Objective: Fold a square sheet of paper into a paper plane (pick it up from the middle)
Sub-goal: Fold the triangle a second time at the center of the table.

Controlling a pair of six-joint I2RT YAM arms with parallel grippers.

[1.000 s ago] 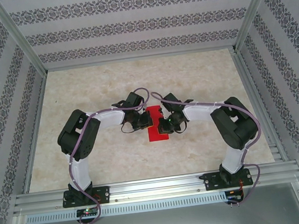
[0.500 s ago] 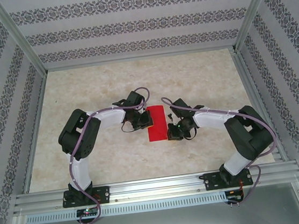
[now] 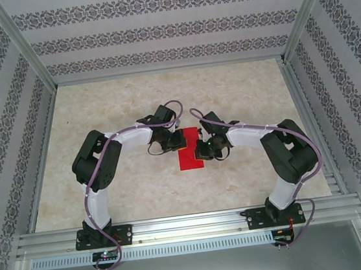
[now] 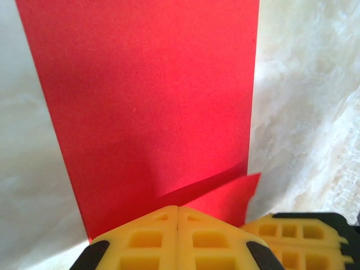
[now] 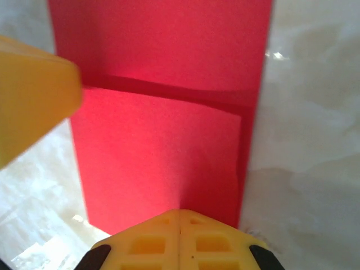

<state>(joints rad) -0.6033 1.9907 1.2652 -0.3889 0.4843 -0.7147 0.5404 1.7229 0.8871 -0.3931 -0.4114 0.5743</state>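
The square sheet of paper (image 3: 190,156) lies on the table's middle as a bright red, narrow rectangle, folded double; no paper plane is in view. My left gripper (image 3: 175,141) is shut, its tips resting on the sheet's far left part. In the left wrist view the red sheet (image 4: 146,101) has a loose corner flap (image 4: 230,198) raised just ahead of my left gripper (image 4: 178,209). My right gripper (image 3: 199,149) is shut too, tips on the sheet's right edge. In the right wrist view the sheet (image 5: 163,146) shows its upper layer's edge as a shadowed line ahead of my right gripper (image 5: 180,212).
The pale marble-patterned table (image 3: 112,110) is ringed by an aluminium frame (image 3: 178,225) and patterned walls. A yellow finger of the left gripper (image 5: 34,95) stands close at the left of the right wrist view. The right gripper's fingers (image 4: 298,236) sit at the lower right of the left wrist view.
The right gripper, which had swung to the sheet's near right corner half a second ago, has come back up along its right edge. The left gripper shifted slightly farther away. Both stayed shut.
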